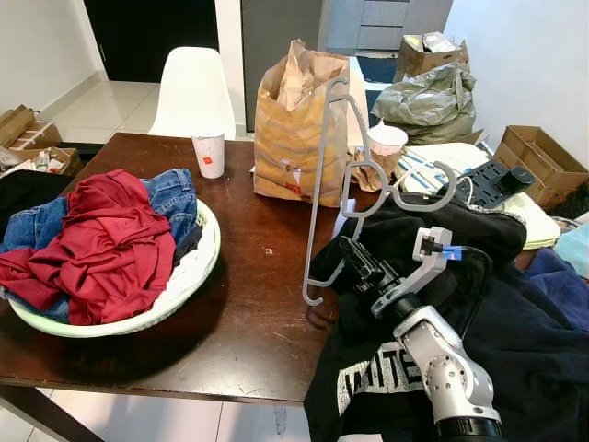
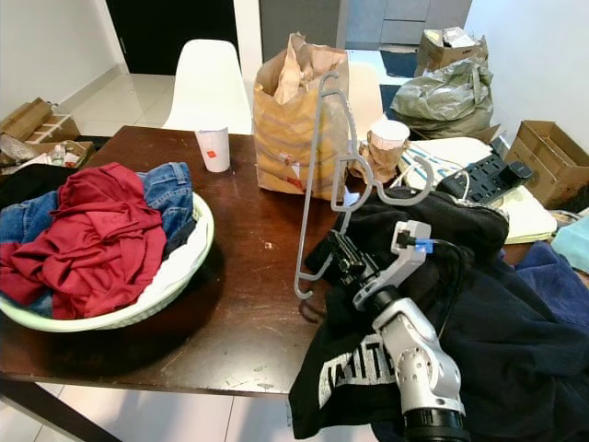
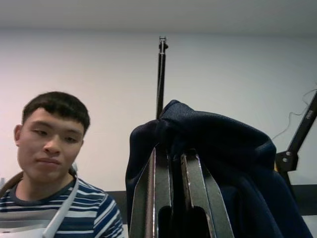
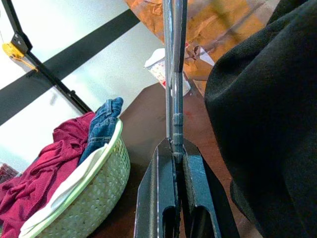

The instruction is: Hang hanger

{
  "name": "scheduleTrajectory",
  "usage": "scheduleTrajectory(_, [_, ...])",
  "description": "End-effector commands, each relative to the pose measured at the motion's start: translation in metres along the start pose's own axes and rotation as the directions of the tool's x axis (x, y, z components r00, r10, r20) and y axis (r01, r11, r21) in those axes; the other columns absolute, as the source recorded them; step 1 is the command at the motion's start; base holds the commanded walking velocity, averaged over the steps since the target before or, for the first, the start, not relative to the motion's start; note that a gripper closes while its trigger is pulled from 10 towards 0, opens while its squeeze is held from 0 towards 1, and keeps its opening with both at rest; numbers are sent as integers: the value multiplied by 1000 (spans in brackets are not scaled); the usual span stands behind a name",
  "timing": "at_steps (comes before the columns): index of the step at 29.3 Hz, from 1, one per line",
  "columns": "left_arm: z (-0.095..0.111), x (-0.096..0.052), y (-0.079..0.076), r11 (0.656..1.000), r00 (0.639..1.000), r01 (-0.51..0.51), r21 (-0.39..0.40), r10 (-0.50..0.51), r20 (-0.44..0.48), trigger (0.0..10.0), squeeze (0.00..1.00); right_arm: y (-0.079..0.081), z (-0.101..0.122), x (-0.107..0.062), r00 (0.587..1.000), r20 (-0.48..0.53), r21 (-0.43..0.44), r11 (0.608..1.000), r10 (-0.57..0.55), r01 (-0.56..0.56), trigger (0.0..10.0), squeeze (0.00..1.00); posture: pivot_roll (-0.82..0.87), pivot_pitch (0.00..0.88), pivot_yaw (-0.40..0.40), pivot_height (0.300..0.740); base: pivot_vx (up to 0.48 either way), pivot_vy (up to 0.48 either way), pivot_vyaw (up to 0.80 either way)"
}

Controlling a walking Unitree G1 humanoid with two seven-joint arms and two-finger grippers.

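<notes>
Your right claw (image 1: 342, 253) pinches the grey hanger (image 1: 324, 175), which rises just above it, light, stiff, likely slippery; grip its bar low. Your left claw (image 3: 171, 163) clamps dark blue cloth (image 3: 233, 158).

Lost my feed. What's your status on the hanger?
Right gripper shut on grey hanger, upright over table. Left gripper shut on navy garment. Paper bag close behind.

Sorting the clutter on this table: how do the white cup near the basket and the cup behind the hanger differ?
The white cup stands alone on bare tabletop beside the paper bag; the other cup sits behind the grey hanger, partly hidden by it. The white cup shows a small red mark; the other has a wider rim and a patterned brownish wall. Both stand upright.
</notes>
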State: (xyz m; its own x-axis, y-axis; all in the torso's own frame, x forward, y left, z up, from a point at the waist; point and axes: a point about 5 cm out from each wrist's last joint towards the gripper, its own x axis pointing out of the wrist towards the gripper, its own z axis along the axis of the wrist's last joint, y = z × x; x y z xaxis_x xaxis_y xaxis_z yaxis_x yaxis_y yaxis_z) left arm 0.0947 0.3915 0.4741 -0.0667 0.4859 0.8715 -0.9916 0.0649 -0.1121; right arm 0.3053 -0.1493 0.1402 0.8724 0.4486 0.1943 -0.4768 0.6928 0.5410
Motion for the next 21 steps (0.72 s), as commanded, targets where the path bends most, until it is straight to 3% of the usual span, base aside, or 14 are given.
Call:
scheduleTrajectory(1, [1, -1, -4, 1000, 1000, 1, 16, -1, 19, 0, 0, -2, 2, -3, 1000, -1, -11, 1000, -16, 16, 10000, 0, -3, 72, -6, 740, 0, 0, 0])
scheduleTrajectory(2, [1, -1, -4, 1000, 1000, 1, 16, -1, 19, 0, 0, -2, 2, -3, 1000, -1, -11, 1000, -16, 16, 10000, 0, -3, 72, -6, 740, 0, 0, 0])
scheduleTrajectory(3, [8, -12, -27, 995, 996, 62, 71, -67, 65, 0, 0, -4, 1, -4, 1000, -5, -11, 1000, -20, 20, 10000, 0, -5, 74, -10, 740, 0, 0, 0])
scheduleTrajectory(4, [8, -12, -27, 995, 996, 62, 71, -67, 65, 0, 0, -4, 1, -4, 1000, -5, -11, 1000, -20, 20, 10000, 0, -5, 74, -10, 740, 0, 0, 0])
scheduleTrajectory(5, [22, -28, -59, 981, 976, 147, 125, -164, 145, 0, 0, -5, -1, -4, 1000, -9, -13, 1000, -22, 22, 10000, 0, -9, 74, -13, 740, 0, 0, 0])
scheduleTrajectory(7, [22, -28, -59, 981, 976, 147, 125, -164, 145, 0, 0, -5, -1, -4, 1000, -9, -13, 1000, -22, 22, 10000, 0, -9, 74, -13, 740, 0, 0, 0])
scheduleTrajectory(9, [49, -66, -119, 944, 907, 295, 148, -325, 268, 0, 0, -4, -3, -3, 1000, -14, -18, 1000, -24, 23, 10000, 0, -17, 75, -9, 740, 0, 0, 0])
scheduleTrajectory(11, [49, -66, -119, 944, 907, 295, 148, -325, 268, 0, 0, -4, -3, -3, 1000, -14, -18, 1000, -24, 23, 10000, 0, -17, 75, -9, 740, 0, 0, 0])
scheduleTrajectory(13, [61, -86, -147, 922, 869, 363, 131, -386, 310, 0, 0, -3, -4, -3, 1000, -14, -22, 999, -24, 24, 10000, 0, -23, 76, -4, 740, 0, 0, 0])
scheduleTrajectory(15, [61, -96, -160, 908, 856, 401, 119, -418, 304, 0, 0, -2, -4, -3, 1000, -13, -23, 999, -25, 25, 10000, 0, -24, 77, -1, 740, 0, 0, 0])
scheduleTrajectory(17, [61, -96, -160, 908, 856, 401, 119, -418, 304, 0, 0, -2, -4, -3, 1000, -13, -23, 999, -25, 25, 10000, 0, -24, 77, -1, 740, 0, 0, 0])
scheduleTrajectory(18, [58, -111, -175, 883, 838, 458, 104, -468, 281, 0, 0, -2, -3, -4, 1000, -10, -24, 999, -28, 28, 10000, 0, -26, 80, 5, 740, 0, 0, 0])
scheduleTrajectory(19, [60, -140, -196, 818, 778, 570, 74, -567, 271, 0, 0, -2, -2, -5, 999, -7, -24, 999, -32, 31, 10000, 0, -23, 83, 5, 740, 0, 0, 0])
scheduleTrajectory(21, [60, -140, -196, 818, 778, 570, 74, -567, 271, 0, 0, -2, -2, -5, 999, -7, -24, 999, -32, 31, 10000, 0, -23, 83, 5, 740, 0, 0, 0])
